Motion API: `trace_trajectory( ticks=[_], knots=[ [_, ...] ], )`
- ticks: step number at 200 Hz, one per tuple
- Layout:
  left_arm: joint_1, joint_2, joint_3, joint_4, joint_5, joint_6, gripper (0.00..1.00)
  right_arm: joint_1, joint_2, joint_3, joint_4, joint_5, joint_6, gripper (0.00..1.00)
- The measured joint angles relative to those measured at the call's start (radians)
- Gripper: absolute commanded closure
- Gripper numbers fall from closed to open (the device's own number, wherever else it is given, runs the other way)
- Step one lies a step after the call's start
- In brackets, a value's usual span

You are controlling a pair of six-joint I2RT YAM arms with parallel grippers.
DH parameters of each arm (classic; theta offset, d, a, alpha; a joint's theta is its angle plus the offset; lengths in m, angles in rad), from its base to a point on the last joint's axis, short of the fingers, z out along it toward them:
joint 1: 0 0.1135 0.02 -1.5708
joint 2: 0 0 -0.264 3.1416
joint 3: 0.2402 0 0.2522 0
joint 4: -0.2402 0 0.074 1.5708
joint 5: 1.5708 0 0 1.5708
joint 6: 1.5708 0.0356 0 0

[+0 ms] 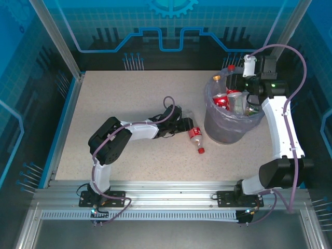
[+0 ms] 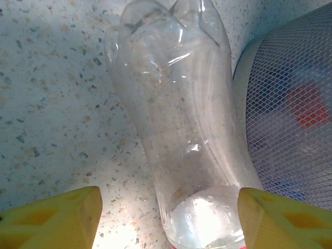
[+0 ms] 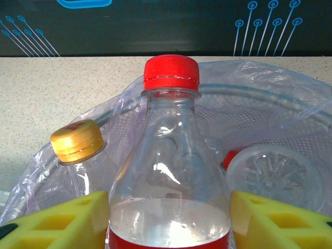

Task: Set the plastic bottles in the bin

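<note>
Left tool (image 2: 168, 210) open, straddling lying bottle (image 2: 176, 114): roll-away risked if closed off-centre. Right tool (image 3: 169, 210) clamped on red-capped bottle (image 3: 171, 155); bin (image 1: 220, 129) crowded, spill-over risked.

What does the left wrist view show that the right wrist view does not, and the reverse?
Left wrist view: a clear bottle lying on the speckled table, its base pointing away, close beside the mesh wall of the bin. Right wrist view: a red-capped bottle upright over the bin's liner, a yellow-capped bottle on its left in the picture, and another bottle's base facing the camera. Both: the bin, the table, and yellow tool fingers on either side of a bottle.
</note>
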Motion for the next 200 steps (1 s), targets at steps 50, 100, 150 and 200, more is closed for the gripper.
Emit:
trace_trajectory(
  ticks=[50,100,150,200],
  knots=[
    [0.024,0.000,-0.004,-0.010,-0.011,0.026,0.38,0.001,-0.035,0.087,-0.110,0.027,-0.008,0.16],
    [0.027,-0.044,-0.057,-0.014,-0.011,0.057,0.12,0.052,-0.195,0.133,-0.154,0.026,-0.007,0.15],
    [-0.031,-0.174,-0.069,-0.036,-0.021,0.056,0.01,0.056,-0.217,0.107,-0.169,0.034,-0.007,0.15],
    [-0.105,-0.108,0.007,-0.076,-0.013,0.044,0.01,0.056,-0.217,0.096,-0.181,0.035,-0.007,0.14]
  ],
)
